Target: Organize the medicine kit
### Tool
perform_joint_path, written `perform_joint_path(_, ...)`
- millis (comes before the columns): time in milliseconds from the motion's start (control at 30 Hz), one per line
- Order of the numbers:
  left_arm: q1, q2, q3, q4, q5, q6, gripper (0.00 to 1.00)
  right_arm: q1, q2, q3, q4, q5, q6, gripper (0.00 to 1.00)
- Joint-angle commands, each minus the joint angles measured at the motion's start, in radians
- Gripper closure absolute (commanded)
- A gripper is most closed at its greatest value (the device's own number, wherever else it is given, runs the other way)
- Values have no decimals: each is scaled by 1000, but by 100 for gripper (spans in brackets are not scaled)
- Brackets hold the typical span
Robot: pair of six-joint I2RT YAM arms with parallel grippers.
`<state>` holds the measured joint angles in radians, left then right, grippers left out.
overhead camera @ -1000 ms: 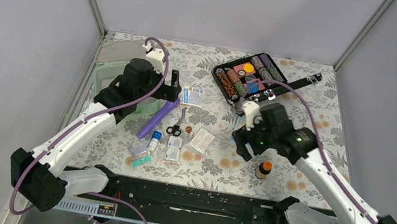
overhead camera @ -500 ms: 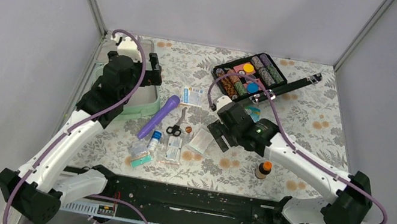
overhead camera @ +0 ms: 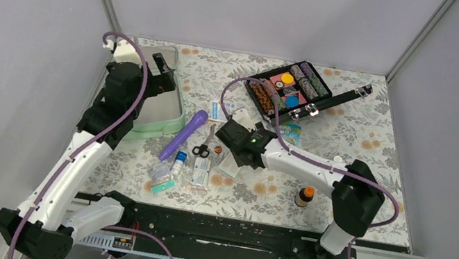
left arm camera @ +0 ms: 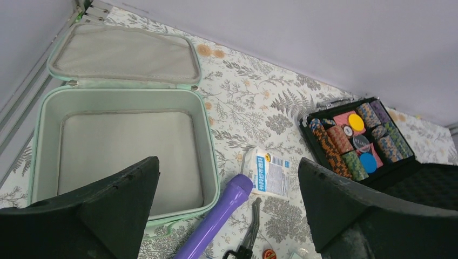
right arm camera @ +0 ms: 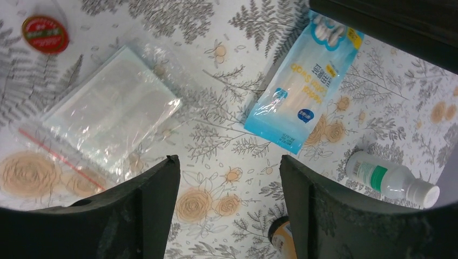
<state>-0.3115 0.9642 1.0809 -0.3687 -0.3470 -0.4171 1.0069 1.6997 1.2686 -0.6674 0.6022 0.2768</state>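
Note:
The medicine kit [overhead camera: 176, 118] is a mint-green box lying open at the far left, its base [left arm camera: 124, 143] empty and its lid [left arm camera: 127, 54] folded back. My left gripper [overhead camera: 163, 80] hangs above the kit, open and empty [left arm camera: 229, 213]. My right gripper [overhead camera: 230, 142] is open and empty [right arm camera: 227, 210] over the middle of the table, just right of a clear zip bag [right arm camera: 108, 113]. A purple flashlight [overhead camera: 185, 135], scissors [overhead camera: 204, 146], a white gauze packet [left arm camera: 271, 175] and a blue swab packet [right arm camera: 302, 102] lie loose on the cloth.
A black case of colourful discs [overhead camera: 288, 86] stands open at the back right. An orange-capped bottle [overhead camera: 303, 196] stands at the front right, with a white bottle [right arm camera: 391, 178] lying nearby. Small packets [overhead camera: 200, 172], a teal item [overhead camera: 161, 185] and a red tin [right arm camera: 45, 33] lie near the middle.
My left gripper has swung back and left, uncovering the open kit. My right gripper has moved left from near the orange-capped bottle to the clear bag. Both stayed empty.

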Motion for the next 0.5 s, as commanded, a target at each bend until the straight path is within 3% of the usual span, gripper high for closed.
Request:
perform_joint_path(0, 43, -38, 44, 9, 43, -61, 1, 1, 52, 81, -50, 160, 156, 25)
perform_joint_path(467, 81, -98, 2, 36, 87, -50, 1, -34, 160, 48, -69, 175, 220, 28)
